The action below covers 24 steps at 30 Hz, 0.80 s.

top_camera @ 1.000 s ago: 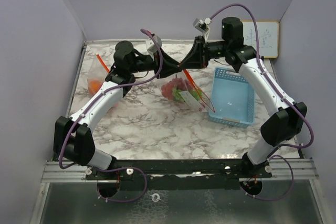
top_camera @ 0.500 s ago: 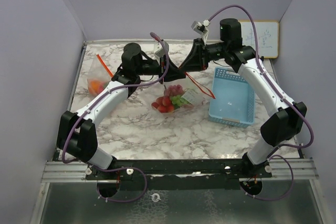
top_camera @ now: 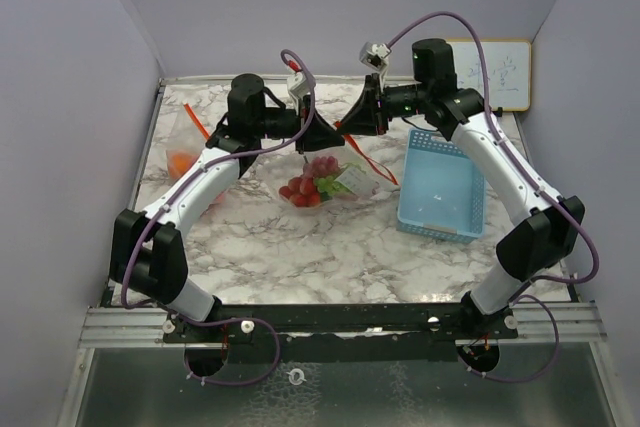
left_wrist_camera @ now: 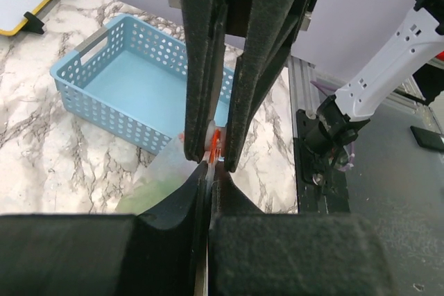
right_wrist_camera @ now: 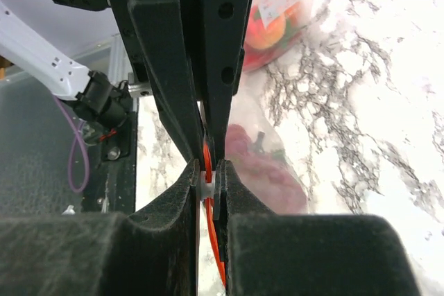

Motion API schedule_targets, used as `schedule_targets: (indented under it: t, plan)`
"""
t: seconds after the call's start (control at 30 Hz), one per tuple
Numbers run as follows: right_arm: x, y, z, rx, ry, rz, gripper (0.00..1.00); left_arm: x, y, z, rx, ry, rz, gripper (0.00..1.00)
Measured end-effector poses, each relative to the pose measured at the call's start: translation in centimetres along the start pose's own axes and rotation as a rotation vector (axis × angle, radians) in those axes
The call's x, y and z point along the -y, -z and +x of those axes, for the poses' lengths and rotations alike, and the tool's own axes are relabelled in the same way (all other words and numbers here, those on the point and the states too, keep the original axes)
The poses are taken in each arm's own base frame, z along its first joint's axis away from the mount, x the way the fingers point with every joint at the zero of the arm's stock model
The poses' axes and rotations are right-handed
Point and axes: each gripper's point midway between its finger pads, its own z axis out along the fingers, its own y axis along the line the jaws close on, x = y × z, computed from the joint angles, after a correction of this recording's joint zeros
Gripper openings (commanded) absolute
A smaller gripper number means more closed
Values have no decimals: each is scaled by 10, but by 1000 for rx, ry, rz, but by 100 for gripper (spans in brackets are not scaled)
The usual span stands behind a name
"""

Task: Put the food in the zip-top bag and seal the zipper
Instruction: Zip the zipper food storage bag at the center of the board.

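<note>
Looked down on a marbled table [top_camera: 300, 237] filling most of the top view. Found a light-blue mesh basket [top_camera: 441, 194] upright on its right half, with a small whiteboard [top_camera: 500, 72] propped behind at the back right. Spotted the zip-top bag [top_camera: 352, 179] near the middle of the table, just left of the basket, hanging from its top edge. Could not tell whether touching the marble underneath or held just clear of it. Noted a second clear bag [top_camera: 183, 155] of orange pieces lying by the far left edge, well apart from the first. Saw the food [top_camera: 305, 189] gathered in the bottom of the zip-top bag: small red fruits, a purplish grape bunch, a bit of green. Met the left gripper [top_camera: 336, 134] and the right gripper [top_camera: 347, 127] nose to nose above that food, reaching in from opposite sides. Traced the orange zipper strip [top_camera: 378, 164] slanting from between them down toward the basket. Checked both wrist views and found the left fingers [left_wrist_camera: 186, 204] pressed together on the zipper strip, the right fingers [right_wrist_camera: 186, 202] likewise clamped on the same strip, just beside the other pair, tips nearly touching
</note>
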Motion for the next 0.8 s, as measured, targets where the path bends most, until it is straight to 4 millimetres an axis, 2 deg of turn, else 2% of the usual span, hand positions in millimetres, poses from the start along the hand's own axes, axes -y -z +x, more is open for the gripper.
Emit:
schedule_targets:
  t: [0.23, 0.43, 0.6, 0.8]
  plan:
    - [6, 2, 5, -14, 31, 54, 10, -12, 11, -17, 64, 31, -27, 0]
    - [14, 4, 20, -36, 19, 100, 10, -22, 17, -20, 86, 62, -47, 0]
    - [33, 11, 56, -91, -22, 243, 9, -47, 34, -18, 91, 96, -152, 0]
    - [67, 36, 104, -170, -116, 532, 8, -74, 50, -24, 96, 118, -311, 0]
